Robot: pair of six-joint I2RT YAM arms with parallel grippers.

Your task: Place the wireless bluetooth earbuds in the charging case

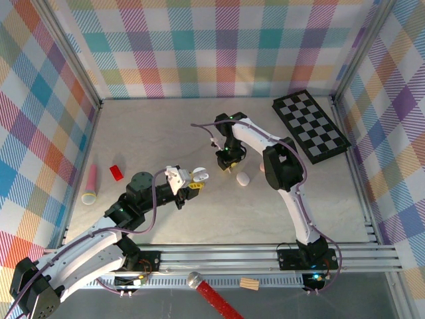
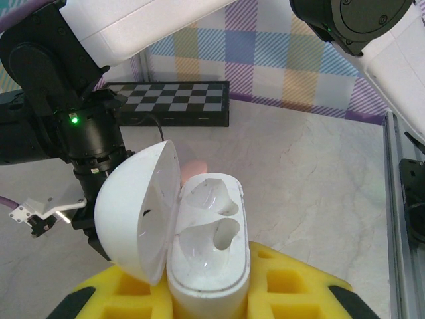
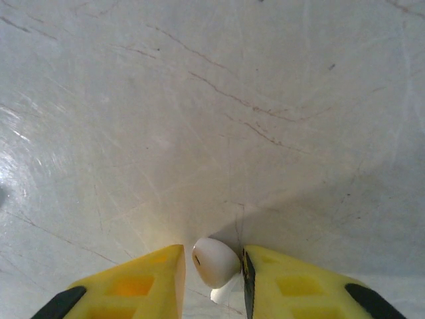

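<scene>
White earbud (image 3: 216, 262) lies on worktop (image 3: 199, 100), between yellow fingers of right end effector (image 1: 228, 166); touches one finger, sliver of gap at other, grasp cannot tell. Charging case (image 2: 209, 246), lid open, clenched in left end effector (image 1: 189, 181).

We see a checkerboard (image 1: 311, 125) at the far right of the table (image 1: 166, 133), a pink tube (image 1: 91, 179) near a red block (image 1: 116, 172) at left, a wooden block (image 1: 250, 284) by the near rail (image 1: 358, 266), plaid walls (image 1: 219, 46) around.
</scene>
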